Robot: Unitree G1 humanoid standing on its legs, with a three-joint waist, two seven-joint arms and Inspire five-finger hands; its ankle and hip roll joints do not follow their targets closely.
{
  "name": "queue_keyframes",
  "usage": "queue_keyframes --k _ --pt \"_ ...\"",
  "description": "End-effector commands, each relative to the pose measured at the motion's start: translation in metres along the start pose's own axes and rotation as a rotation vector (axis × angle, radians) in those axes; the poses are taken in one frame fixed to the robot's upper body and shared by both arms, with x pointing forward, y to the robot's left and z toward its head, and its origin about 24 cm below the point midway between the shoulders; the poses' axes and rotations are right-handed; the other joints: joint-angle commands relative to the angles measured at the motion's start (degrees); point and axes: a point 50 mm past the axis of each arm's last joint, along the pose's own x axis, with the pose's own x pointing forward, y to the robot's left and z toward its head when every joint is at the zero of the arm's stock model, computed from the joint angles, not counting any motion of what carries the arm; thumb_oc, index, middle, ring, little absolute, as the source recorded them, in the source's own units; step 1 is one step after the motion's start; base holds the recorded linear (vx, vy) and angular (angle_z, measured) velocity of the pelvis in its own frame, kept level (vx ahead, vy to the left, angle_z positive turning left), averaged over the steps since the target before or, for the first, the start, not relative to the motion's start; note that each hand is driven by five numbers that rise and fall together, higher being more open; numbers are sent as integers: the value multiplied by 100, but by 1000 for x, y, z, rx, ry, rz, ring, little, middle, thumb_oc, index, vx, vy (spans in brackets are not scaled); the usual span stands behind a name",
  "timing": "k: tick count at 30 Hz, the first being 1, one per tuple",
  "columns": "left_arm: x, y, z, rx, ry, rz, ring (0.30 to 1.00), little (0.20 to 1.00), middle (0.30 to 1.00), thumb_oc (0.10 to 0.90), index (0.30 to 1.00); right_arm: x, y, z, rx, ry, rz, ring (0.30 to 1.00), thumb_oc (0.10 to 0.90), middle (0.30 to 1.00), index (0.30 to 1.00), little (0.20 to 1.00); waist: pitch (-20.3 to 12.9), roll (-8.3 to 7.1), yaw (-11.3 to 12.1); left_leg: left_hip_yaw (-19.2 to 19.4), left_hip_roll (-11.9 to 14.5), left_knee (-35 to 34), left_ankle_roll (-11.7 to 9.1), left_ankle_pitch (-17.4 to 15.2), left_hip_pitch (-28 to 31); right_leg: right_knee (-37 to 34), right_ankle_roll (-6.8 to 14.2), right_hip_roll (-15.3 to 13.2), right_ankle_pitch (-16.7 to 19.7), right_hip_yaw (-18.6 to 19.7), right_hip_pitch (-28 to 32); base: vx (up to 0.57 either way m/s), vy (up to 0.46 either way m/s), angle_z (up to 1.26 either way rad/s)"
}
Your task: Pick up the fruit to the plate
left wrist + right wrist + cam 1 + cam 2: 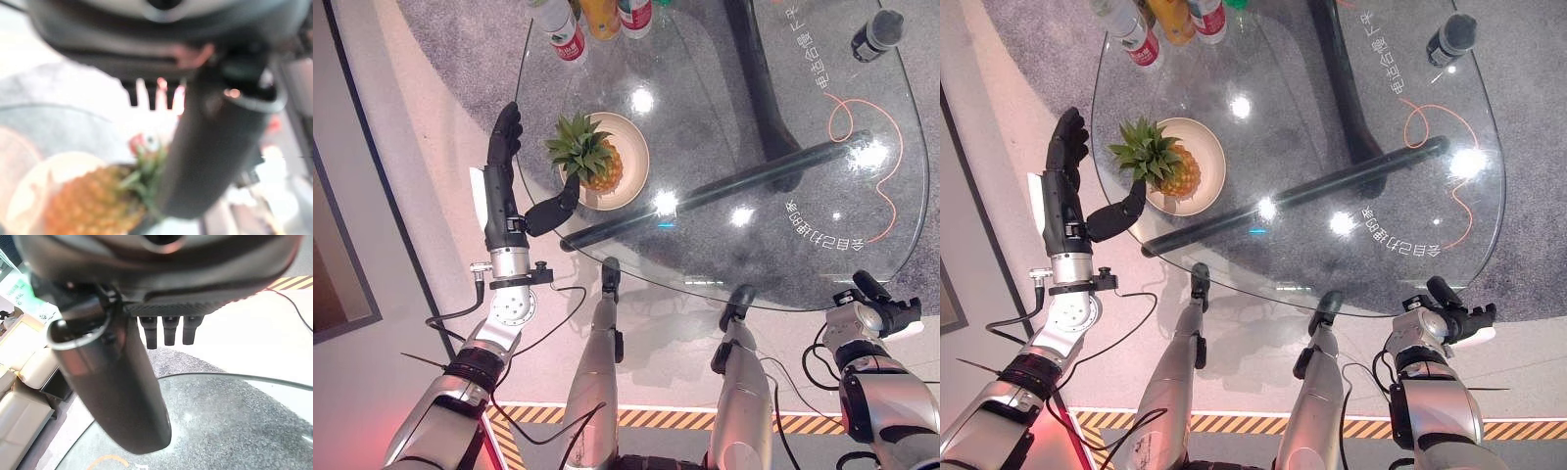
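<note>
Pineapple (597, 166) lying on the plate (631, 147) on the glass bench (754, 147), left hand (504, 147) spread wide beside it — thumb near the leaves, right hand (1459, 321) off the bench edge — fingers straight

Glass table (724, 127): plate (631, 157), bottles (597, 20)

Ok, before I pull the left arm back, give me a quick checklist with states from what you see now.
1. Pineapple on the plate: ok, lying on its side, leaves over the rim.
2. Left hand open: ok, fingers straight beside the plate.
3. Left thumb clear of the fruit: cannot tell, its tip is at the leaves.
4. Bottles clear of the retreat path: ok, at the glass table's far edge.
5. Right hand idle: ok, off the table's near right edge.
</note>
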Motion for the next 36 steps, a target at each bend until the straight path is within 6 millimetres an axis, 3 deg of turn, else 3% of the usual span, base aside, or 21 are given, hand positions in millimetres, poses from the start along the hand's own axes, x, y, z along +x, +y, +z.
queue_keyframes --k 1,12,20,24,26,28,32,34,36 --pt "14 7 13 -107 -44 95 900 900 900 800 900 26 -47 28 -33 -117 -138 900 800 900 900 900 -118 -65 114 1 58 341 -99 -701 358 192 -61 104 193 -290 84 0 0 0" --pt "-9 15 -12 -58 98 82 900 900 900 800 900 34 -84 12 -126 -90 -208 900 800 900 900 900 -119 16 51 178 48 -70 -114 -644 1182 -230 22 10 330 -214 866 25 23 0" --pt "-27 22 -32 -53 257 83 900 900 900 800 900 36 -106 -1 -180 -59 -223 900 800 900 900 900 -265 26 57 237 90 -100 -128 -702 1388 -254 -8 7 262 -299 1115 17 -3 0" --pt "-78 41 -75 -76 606 160 900 900 900 800 900 29 -126 -40 -361 73 -87 900 800 900 900 900 -569 -35 53 313 140 -318 -140 -639 1726 -478 -22 81 293 -332 1526 60 -40 1" --pt "-116 53 -96 -39 799 218 900 900 900 800 900 21 -135 -62 -483 132 -15 900 800 900 900 900 -802 -96 35 343 167 -511 -172 -539 1980 -697 -39 139 332 -323 1847 128 9 9" --pt "-157 67 -110 44 980 238 900 900 900 800 900 9 -158 -94 -601 288 76 900 800 900 900 900 -1145 -197 -19 373 224 -614 -206 -460 2227 -848 -75 201 355 -283 2145 226 15 -1" --pt "-209 84 -119 137 1211 219 900 900 900 800 900 -10 -204 -126 -803 459 151 900 800 900 900 900 -1688 -272 -169 518 324 -688 -244 -471 2731 -1023 -120 257 347 -203 2657 253 57 -7" --pt "-219 87 -120 131 1252 210 900 900 900 800 900 -13 -213 -129 -847 486 159 900 800 900 900 900 -1797 -275 -195 555 335 -690 -245 -495 2844 -1068 -118 262 348 -186 2777 216 58 -3" --pt "-246 87 -119 139 1354 145 900 900 900 800 900 -25 -234 -142 -924 588 171 900 800 900 900 900 -2085 -266 -260 640 374 -690 -253 -575 3123 -1156 -112 281 331 -148 3051 291 79 -9"
